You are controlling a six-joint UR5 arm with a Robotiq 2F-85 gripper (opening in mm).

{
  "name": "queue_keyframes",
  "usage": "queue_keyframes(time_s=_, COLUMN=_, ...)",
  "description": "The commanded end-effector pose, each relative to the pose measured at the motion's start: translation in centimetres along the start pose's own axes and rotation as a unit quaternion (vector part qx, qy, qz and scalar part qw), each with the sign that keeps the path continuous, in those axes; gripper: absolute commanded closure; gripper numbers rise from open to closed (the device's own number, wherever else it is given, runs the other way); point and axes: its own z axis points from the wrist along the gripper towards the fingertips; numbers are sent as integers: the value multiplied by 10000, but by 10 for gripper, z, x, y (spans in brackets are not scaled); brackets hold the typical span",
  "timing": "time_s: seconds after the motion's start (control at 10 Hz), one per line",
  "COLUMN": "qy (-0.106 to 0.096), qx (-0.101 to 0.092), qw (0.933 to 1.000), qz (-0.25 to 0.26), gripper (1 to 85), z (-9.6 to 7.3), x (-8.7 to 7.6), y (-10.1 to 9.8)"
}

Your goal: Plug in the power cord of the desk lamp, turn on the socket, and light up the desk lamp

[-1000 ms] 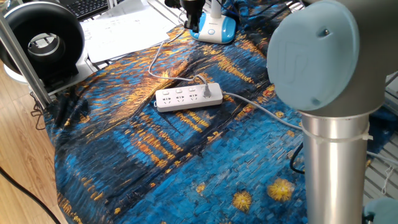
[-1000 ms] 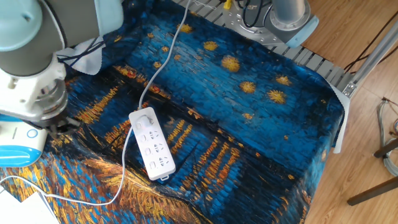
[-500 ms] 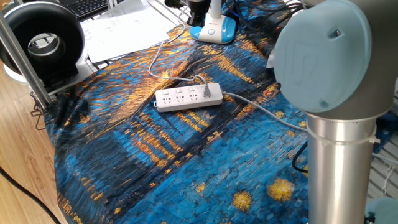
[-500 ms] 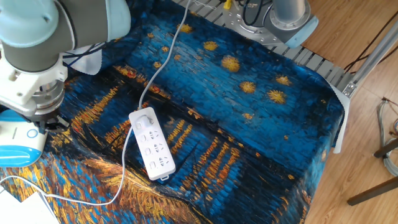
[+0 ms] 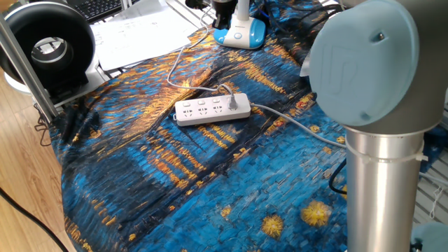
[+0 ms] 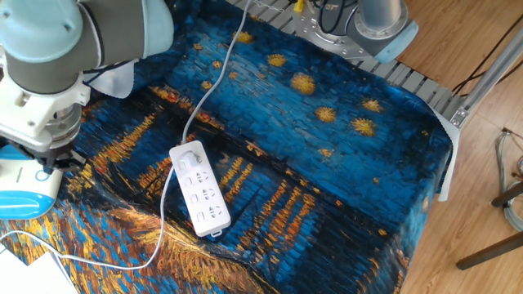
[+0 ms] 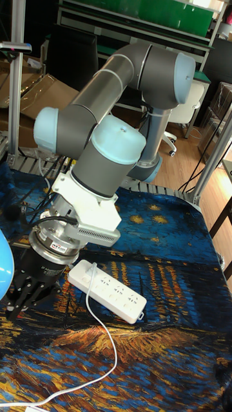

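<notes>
Gripper [image 7: 22,297] over desk lamp [image 5: 241,31]; labels seemingly unreadable.

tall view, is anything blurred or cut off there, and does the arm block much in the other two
Tall fixed view: the lamp is only a blurred blue sliver at the left edge; the strip is sharp. One fixed view: the arm's big joint fills the right side, close and soft, hiding cloth. The other fixed view: the arm covers the top left corner, and the gripper sits in shade.
</notes>
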Motion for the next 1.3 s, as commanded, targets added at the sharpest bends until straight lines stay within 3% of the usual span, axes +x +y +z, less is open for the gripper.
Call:
queue_keyframes(time_s=0.0, qy=164, qx=-268, qw=9994, qz=108, gripper=843, z=0, x=10, y=12)
queue_keyframes(time_s=0.3, qy=460, qx=-438, qw=9963, qz=584, gripper=843, z=-2, x=24, y=22)
queue_keyframes(time_s=0.4, qy=509, qx=-342, qw=9965, qz=573, gripper=843, z=-5, x=24, y=18)
queue_keyframes(time_s=0.5, qy=448, qx=-327, qw=9974, qz=466, gripper=843, z=-4, x=17, y=10)
queue_keyframes(time_s=0.9, qy=306, qx=-313, qw=9983, qz=389, gripper=843, z=39, x=5, y=-10)
queue_keyframes(time_s=1.2, qy=166, qx=-137, qw=9995, qz=251, gripper=843, z=60, x=-1, y=-22)
